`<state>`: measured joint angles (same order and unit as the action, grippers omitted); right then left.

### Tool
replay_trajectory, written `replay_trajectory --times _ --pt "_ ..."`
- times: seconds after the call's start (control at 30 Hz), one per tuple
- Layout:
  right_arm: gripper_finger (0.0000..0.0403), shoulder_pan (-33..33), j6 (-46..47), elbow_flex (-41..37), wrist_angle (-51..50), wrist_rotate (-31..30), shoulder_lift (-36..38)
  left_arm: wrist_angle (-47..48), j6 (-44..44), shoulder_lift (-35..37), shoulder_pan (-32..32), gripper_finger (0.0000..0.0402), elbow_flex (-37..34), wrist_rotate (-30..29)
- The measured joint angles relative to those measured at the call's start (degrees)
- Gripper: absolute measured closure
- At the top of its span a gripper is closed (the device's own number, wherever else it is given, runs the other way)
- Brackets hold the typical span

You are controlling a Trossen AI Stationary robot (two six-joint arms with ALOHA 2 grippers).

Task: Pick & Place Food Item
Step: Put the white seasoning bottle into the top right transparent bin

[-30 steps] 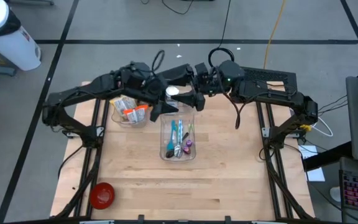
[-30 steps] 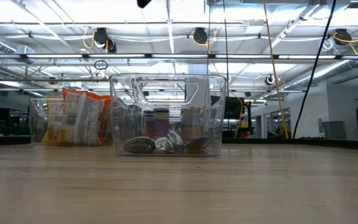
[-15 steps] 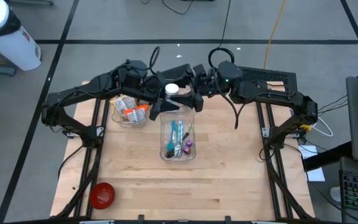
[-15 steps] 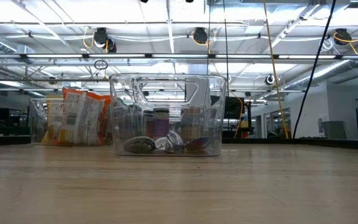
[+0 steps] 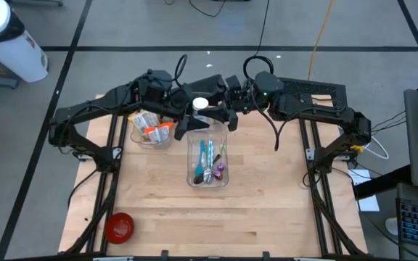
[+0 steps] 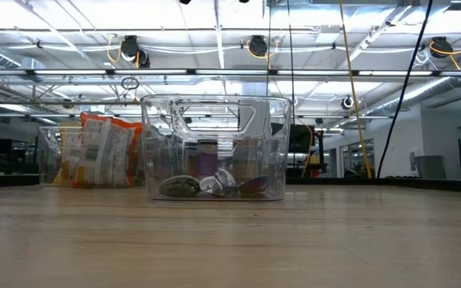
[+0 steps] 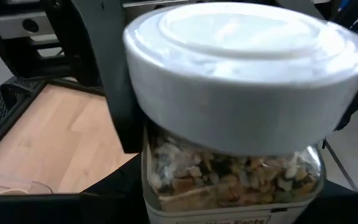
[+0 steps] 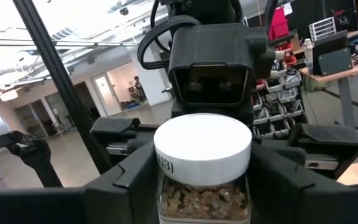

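At upper centre, the left gripper (image 5: 194,116) and right gripper (image 5: 220,110) both pinch a clear white-lidded granola jar (image 8: 202,163) marked "[13]" on its lid edge.

light: we see bright, even overhead light from ceiling strip lamps (image 6: 214,28) | glare: the white lid (image 7: 247,68) just ahead of the left gripper (image 7: 229,199) washes out | blur: we find that lid soft | shadows: faint
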<state>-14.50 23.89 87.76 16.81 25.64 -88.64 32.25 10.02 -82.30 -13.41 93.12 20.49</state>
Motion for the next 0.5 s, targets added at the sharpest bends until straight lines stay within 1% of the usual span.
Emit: replay_trajectory --times 0.2,0.5 --pt "0.0213 0.0 -1.0 0.0 -0.2 0.0 0.0 1.0 -0.5 0.0 0.0 0.0192 0.0 0.0" --pt "0.0213 -0.5 -1.0 0.0 0.1 -0.3 0.0 1.0 -0.9 0.2 -1.0 0.0117 0.0 0.3"
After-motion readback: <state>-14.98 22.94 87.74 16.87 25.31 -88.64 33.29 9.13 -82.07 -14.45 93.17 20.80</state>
